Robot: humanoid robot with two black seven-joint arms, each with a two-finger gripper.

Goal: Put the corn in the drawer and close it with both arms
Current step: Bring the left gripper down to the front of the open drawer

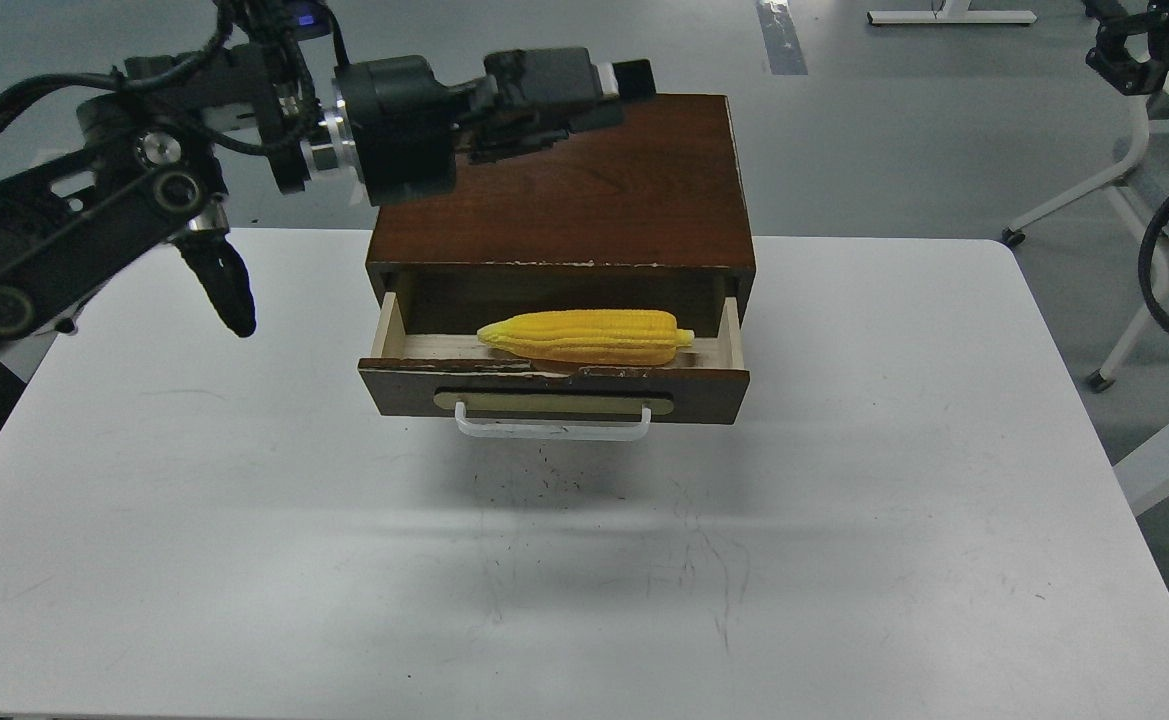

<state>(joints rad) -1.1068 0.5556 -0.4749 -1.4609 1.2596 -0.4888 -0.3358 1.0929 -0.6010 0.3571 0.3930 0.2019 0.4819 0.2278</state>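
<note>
The yellow corn (584,337) lies lengthwise inside the open drawer (399,385), point to the left. The drawer is pulled partly out of the dark brown cabinet (624,190); its white bar handle (552,428) faces me. My left gripper (626,82) reaches in from the left and hovers above the cabinet's top at its back edge, well above the corn and holding nothing. Its fingers are dark and seen side-on. My right gripper (1112,48) is at the top right corner, far from the cabinet, only partly in view.
The cabinet stands on a white table (244,520) with scuffed marks near the front. White chair or table legs on castors (1134,300) stand on the grey floor to the right. A loose black cable (1159,270) hangs at the right edge.
</note>
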